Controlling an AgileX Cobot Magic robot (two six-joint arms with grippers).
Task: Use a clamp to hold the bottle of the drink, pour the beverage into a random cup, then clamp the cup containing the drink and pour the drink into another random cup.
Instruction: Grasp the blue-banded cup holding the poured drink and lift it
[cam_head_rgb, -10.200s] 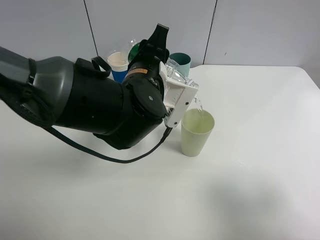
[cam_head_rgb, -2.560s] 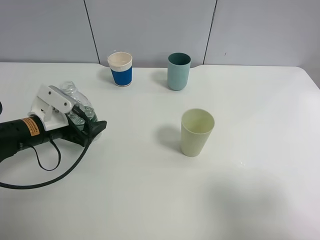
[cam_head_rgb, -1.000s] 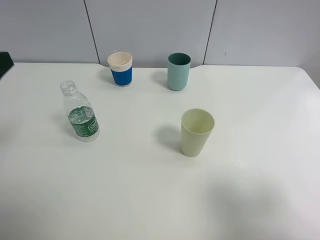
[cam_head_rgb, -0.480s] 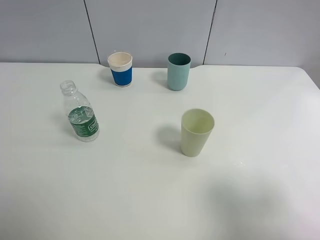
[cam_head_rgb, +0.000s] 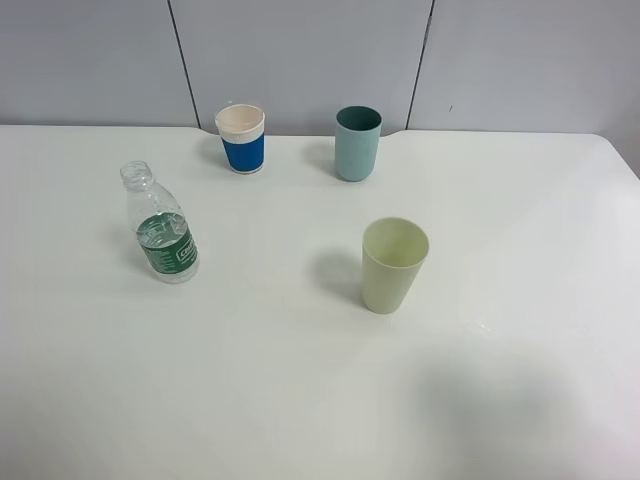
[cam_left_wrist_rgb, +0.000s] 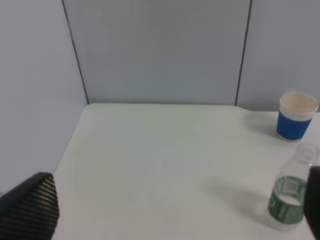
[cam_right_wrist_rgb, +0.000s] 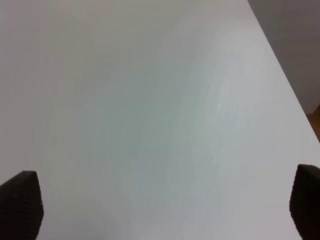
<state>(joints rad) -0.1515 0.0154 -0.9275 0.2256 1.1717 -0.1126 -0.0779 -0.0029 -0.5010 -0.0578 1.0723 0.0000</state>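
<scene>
The clear bottle (cam_head_rgb: 160, 225) with a dark green label stands upright and uncapped on the table's left side, also seen as the bottle (cam_left_wrist_rgb: 289, 196) in the left wrist view. The pale yellow-green cup (cam_head_rgb: 394, 265) stands near the table's middle. The teal cup (cam_head_rgb: 358, 143) stands at the back. Neither arm shows in the exterior view. My left gripper (cam_left_wrist_rgb: 170, 210) is open, its black fingertips (cam_left_wrist_rgb: 31, 206) wide apart, back from the bottle. My right gripper (cam_right_wrist_rgb: 165, 205) is open over bare table, fingertips (cam_right_wrist_rgb: 20, 202) at the frame's edges. The beverage inside the cup cannot be made out.
A white paper cup (cam_head_rgb: 241, 138) with a blue band stands at the back left, also visible as the paper cup (cam_left_wrist_rgb: 296, 116) in the left wrist view. Grey wall panels (cam_head_rgb: 300, 50) rise behind the white table (cam_head_rgb: 300, 400).
The left arm has set the bottle down upright on the left and drawn back out of the exterior view. Over the last second nothing on the table has moved.
</scene>
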